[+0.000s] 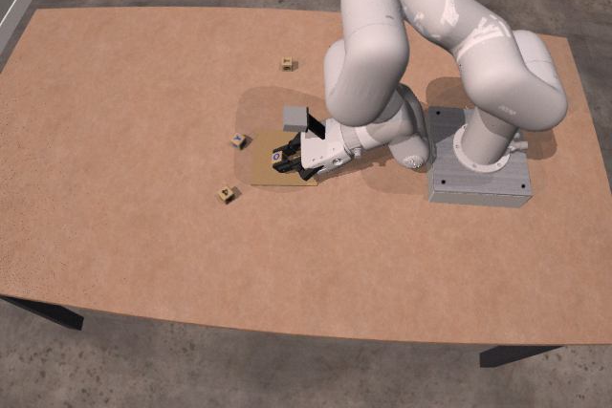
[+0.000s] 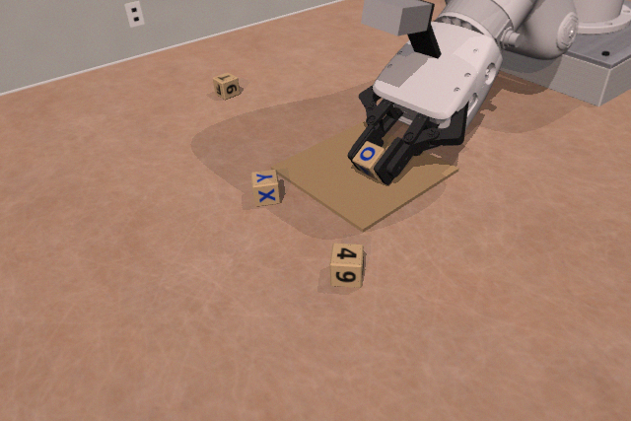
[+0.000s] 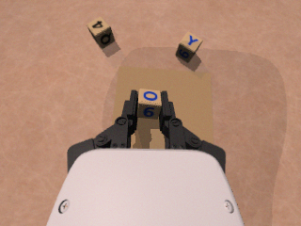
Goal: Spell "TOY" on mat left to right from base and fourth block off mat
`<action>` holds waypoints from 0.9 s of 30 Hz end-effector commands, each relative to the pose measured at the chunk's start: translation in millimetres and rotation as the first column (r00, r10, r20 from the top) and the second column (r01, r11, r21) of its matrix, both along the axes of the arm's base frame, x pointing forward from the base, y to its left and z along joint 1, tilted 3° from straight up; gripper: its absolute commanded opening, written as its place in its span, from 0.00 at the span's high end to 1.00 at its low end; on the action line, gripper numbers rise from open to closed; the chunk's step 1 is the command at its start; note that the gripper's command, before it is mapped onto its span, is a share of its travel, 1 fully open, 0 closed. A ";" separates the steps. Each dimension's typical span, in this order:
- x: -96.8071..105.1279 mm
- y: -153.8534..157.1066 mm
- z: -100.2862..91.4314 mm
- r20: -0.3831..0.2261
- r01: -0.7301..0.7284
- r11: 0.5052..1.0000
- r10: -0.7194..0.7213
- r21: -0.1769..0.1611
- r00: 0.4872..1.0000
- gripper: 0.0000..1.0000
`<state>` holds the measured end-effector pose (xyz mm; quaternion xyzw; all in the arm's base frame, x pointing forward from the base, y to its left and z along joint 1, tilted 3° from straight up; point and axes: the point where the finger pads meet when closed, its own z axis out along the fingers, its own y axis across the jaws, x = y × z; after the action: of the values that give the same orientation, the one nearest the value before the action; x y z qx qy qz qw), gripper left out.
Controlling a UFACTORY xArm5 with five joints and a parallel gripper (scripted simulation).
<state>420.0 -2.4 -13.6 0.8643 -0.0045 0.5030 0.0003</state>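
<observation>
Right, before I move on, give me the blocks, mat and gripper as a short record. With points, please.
gripper: fingers (image 1: 278, 159) (image 2: 369, 168) shut on the O block
O block (image 1: 277, 157) (image 2: 367, 154) (image 3: 150, 96): letter up, over the mat; contact with it cannot be told
Y block (image 1: 238, 139) (image 2: 265, 187) (image 3: 190, 46): Y up, off the mat, near a corner
4 block (image 1: 226, 194) (image 2: 347, 265) (image 3: 101, 33): 4 up, off the mat
fourth block (image 1: 287, 63) (image 2: 226, 86): off the mat, top mark looks like T
mat (image 1: 261, 176) (image 2: 336, 197) (image 3: 188, 87): flat on the table
word: not spelled

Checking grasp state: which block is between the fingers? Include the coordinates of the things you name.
The block with a blue O on top (image 1: 277, 157) (image 2: 368, 154) (image 3: 150, 96), over the mat (image 1: 261, 176) (image 2: 336, 197) (image 3: 198, 85). It alone sits between the pincer's (image 1: 285, 158) (image 2: 373, 162) (image 3: 150, 103) fingers; the other three lie off the mat.
</observation>
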 end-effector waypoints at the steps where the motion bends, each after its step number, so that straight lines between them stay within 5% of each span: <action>1: 0.3 0.0 0.6 0.002 0.000 1.000 0.000 0.000 1.000 0.79; 9: 0.3 0.0 0.6 0.002 0.000 1.000 0.000 0.000 1.000 0.74; 19: 0.3 0.0 0.6 0.002 0.000 1.000 0.000 0.000 1.000 0.58; 27: 0.3 0.0 0.6 0.002 0.000 1.000 0.000 0.000 1.000 0.58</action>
<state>420.0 -2.4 -13.6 0.8642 -0.0045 0.5030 0.0003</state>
